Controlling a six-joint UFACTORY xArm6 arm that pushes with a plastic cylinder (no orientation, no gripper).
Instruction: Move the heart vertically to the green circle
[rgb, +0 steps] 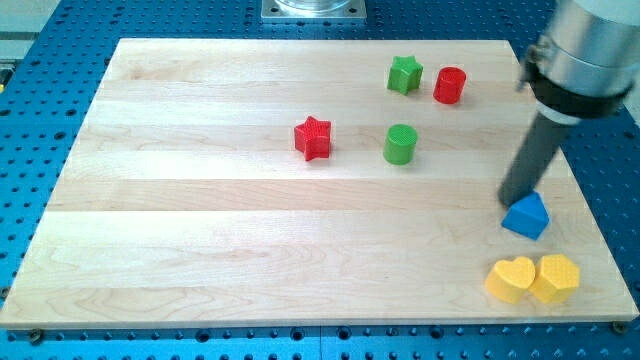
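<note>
The yellow heart (511, 279) lies near the board's bottom right corner, touching a yellow hexagon (556, 277) on its right. The green circle (400, 144) stands upright well above and to the left of the heart, near the board's middle right. My tip (513, 199) is at the lower end of the dark rod, touching or just beside the top left edge of a blue triangle (527, 215). The tip sits above the heart and to the right of the green circle.
A red star (313, 138) lies left of the green circle. A green star (405, 75) and a red circle (450, 85) sit near the top of the wooden board (200, 220). A blue perforated table surrounds the board.
</note>
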